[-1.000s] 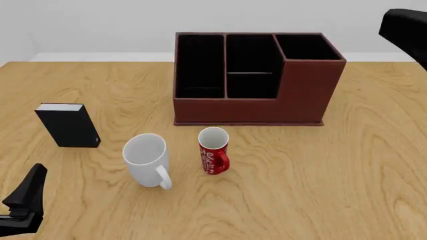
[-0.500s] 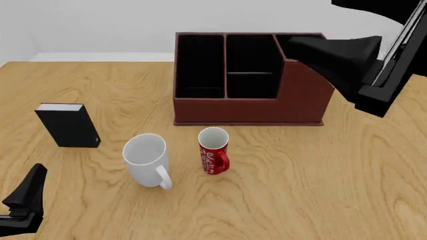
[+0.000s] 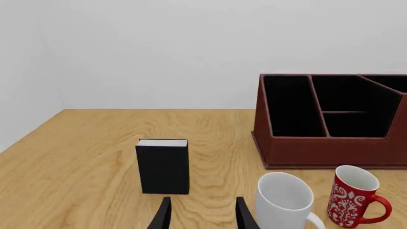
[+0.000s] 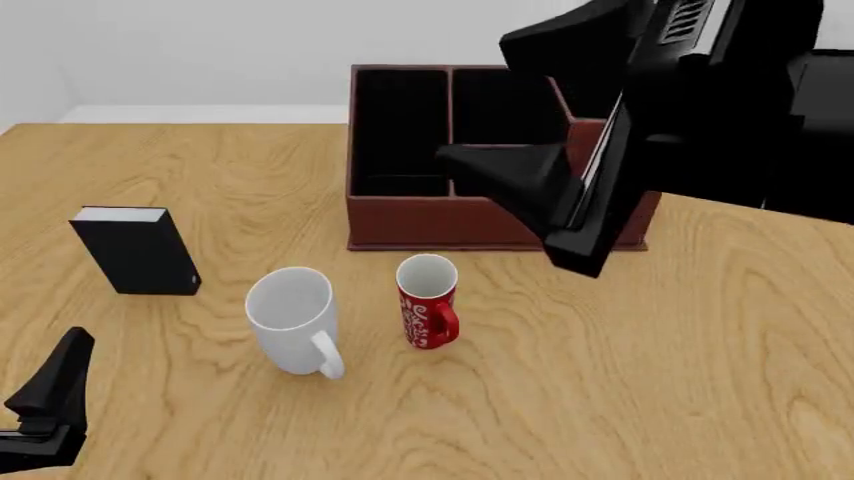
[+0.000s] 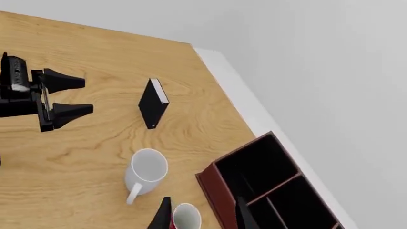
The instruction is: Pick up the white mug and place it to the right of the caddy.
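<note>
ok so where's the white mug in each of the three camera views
Front view: white mug at lower left-centre, just left of the red mug.
Left wrist view: white mug at the bottom, beside the red mug.
Right wrist view: white mug low, near centre.
Shared landmark: the caddy behind both mugs.

White mug (image 4: 291, 318); red mug (image 4: 427, 300) (white pattern, seemingly scrollwork); reddish-brown caddy (image 4: 441, 215), black-lined
</note>
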`<move>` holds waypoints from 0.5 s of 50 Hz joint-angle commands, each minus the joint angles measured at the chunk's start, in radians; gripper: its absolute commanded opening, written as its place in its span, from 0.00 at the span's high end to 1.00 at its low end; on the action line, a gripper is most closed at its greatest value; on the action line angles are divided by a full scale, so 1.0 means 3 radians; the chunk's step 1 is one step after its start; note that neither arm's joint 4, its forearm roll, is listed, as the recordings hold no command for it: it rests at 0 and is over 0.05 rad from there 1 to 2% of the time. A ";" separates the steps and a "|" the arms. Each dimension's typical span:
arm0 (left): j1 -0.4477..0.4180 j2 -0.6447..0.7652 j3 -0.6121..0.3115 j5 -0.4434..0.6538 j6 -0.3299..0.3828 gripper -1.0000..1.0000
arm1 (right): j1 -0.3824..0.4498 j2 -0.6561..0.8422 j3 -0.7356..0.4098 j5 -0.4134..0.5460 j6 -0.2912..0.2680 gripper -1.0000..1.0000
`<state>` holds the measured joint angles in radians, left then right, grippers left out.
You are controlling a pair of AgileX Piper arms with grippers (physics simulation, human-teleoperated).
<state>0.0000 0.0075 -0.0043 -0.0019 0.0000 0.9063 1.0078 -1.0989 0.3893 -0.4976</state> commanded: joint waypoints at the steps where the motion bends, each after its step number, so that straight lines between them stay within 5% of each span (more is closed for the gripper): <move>1: 0.0000 0.0000 0.0000 0.0000 0.0000 0.00 | 0.0158 0.0207 -0.0079 -0.0061 0.0046 0.00; 25: 0.0000 0.0000 0.0000 0.0000 0.0000 0.00 | 0.0296 0.0654 0.0074 -0.0441 0.0489 0.00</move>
<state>0.0000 0.0075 -0.0043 -0.0019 0.0000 0.9820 1.1555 -1.1043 0.3050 -0.4006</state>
